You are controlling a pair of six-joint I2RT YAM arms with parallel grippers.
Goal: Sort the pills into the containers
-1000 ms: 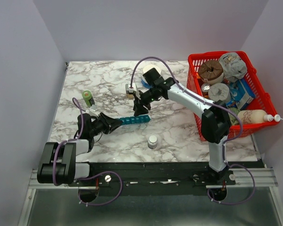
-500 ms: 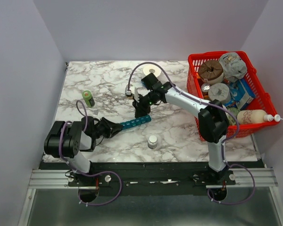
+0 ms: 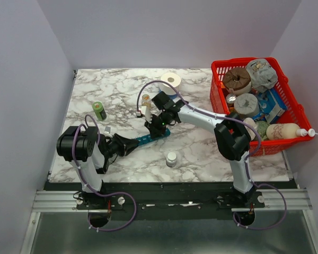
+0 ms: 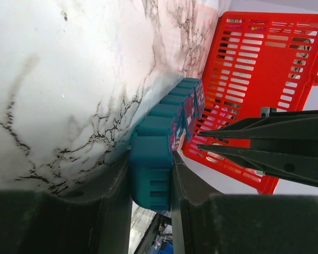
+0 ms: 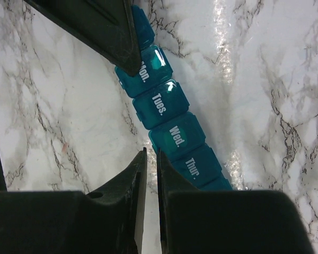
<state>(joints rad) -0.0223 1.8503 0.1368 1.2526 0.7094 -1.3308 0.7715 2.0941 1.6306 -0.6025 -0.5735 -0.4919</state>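
The teal pill organizer strip (image 3: pixel 151 136) lies on the marble table, its lids down and marked Mon., Tues., Wed., Thur. in the right wrist view (image 5: pixel 169 114). My left gripper (image 3: pixel 132 143) is shut on the strip's near left end (image 4: pixel 169 103), one finger on each side (image 4: pixel 151 154). My right gripper (image 3: pixel 157 130) points down, its fingers almost together with nothing between them (image 5: pixel 151 152), beside the edge of the Wed. compartment. I see no pills.
A white-capped bottle (image 3: pixel 171 158) stands in front of the strip. A small amber jar (image 3: pixel 145 101), a green can (image 3: pixel 99 110) and a white tape roll (image 3: pixel 170 79) sit farther back. A full red mesh basket (image 3: pixel 217 66) is at the right edge.
My right gripper has moved down toward the strip. My left arm has swung round while keeping hold of the strip's end, and the strip has turned slightly.
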